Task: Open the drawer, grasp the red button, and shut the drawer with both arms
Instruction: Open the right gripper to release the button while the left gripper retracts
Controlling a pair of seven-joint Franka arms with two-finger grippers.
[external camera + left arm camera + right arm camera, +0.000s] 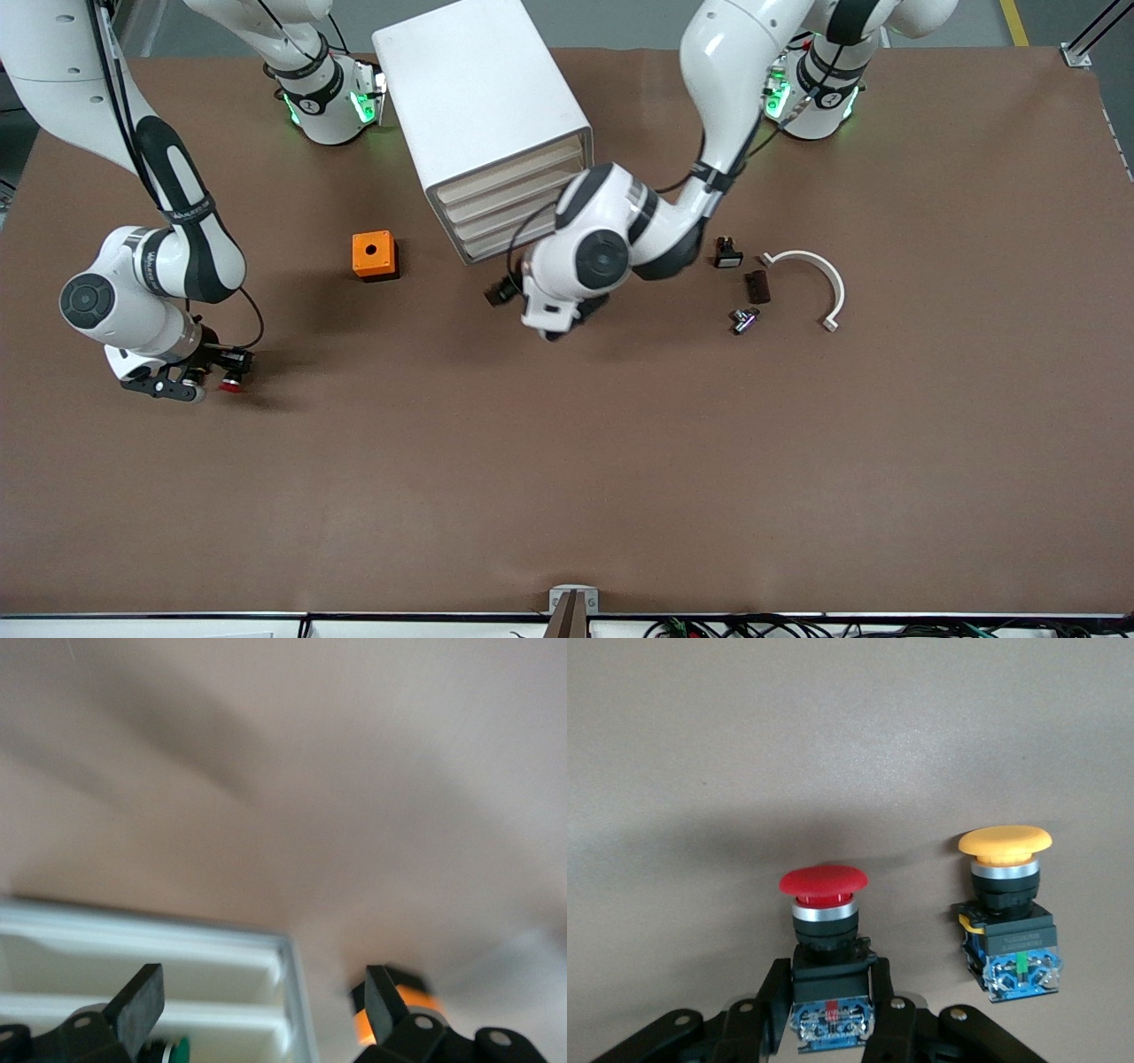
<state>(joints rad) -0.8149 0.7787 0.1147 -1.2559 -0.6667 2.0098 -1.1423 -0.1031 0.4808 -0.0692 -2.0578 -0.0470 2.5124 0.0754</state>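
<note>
My right gripper [830,979] [208,379] is shut on the black body of the red-capped button [824,904] [232,383], low over the table at the right arm's end. A yellow-capped button [1007,904] stands on the table close beside it. The white cabinet [478,106] stands at the back middle. Its highest drawer [509,173] sits flush with the three below it. My left gripper [498,292] [261,983] hangs open just in front of the drawer fronts [177,961], with nothing between its fingers [142,1001].
An orange cube [374,255] [416,1003] with a hole sits beside the cabinet toward the right arm's end. Toward the left arm's end lie a white curved bracket [811,275], two small black parts [726,252] [756,285] and a metal piece [744,319]. A green-capped part [177,1050] shows inside the cabinet.
</note>
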